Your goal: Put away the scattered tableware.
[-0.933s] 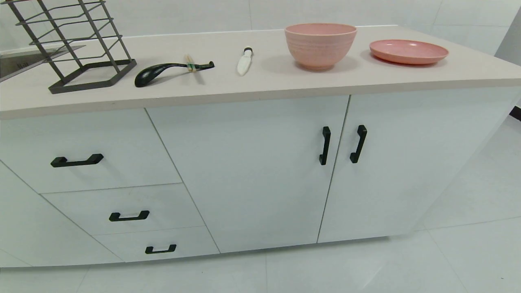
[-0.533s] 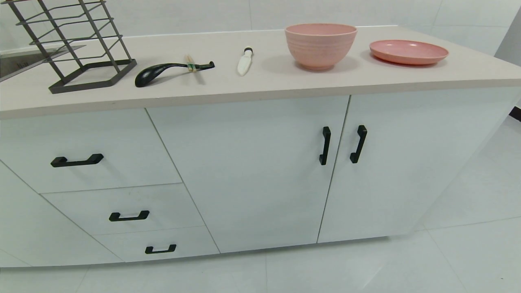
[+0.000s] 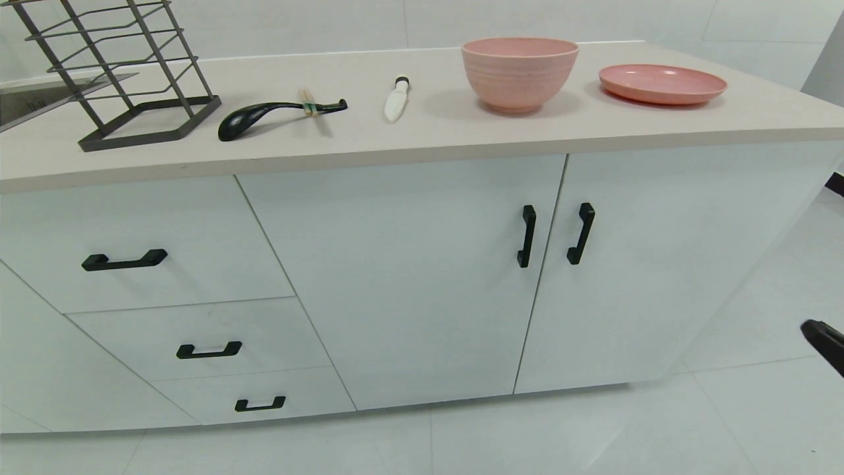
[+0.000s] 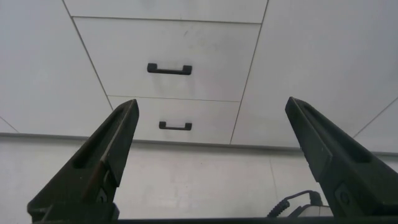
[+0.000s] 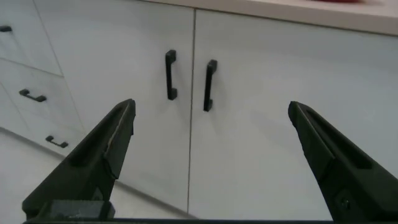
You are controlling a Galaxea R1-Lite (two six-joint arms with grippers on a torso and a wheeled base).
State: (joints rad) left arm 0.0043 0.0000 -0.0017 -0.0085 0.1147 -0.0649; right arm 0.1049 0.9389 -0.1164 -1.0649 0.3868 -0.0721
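On the beige countertop (image 3: pixel 409 142) stand a pink bowl (image 3: pixel 519 72) and, to its right, a pink plate (image 3: pixel 661 83). Left of the bowl lie a white knife with a black end (image 3: pixel 396 100), a pair of chopsticks (image 3: pixel 308 103) and a black spoon (image 3: pixel 264 117). My left gripper (image 4: pixel 211 118) hangs open low before the drawers (image 4: pixel 166 68), nothing between its fingers. My right gripper (image 5: pixel 211 118) is open too, facing the two cabinet door handles (image 5: pixel 188 79); one fingertip (image 3: pixel 824 342) pokes in at the right edge of the head view, below counter height.
A dark wire dish rack (image 3: pixel 125 72) stands at the counter's left end beside a sink (image 3: pixel 33 99). Below are three drawers with black handles (image 3: pixel 124 260) and two cabinet doors (image 3: pixel 422 277). White tiled floor (image 3: pixel 593 435) spreads in front.
A black fingertip of my right gripper has come into the head view at the right edge. The tableware has not moved.
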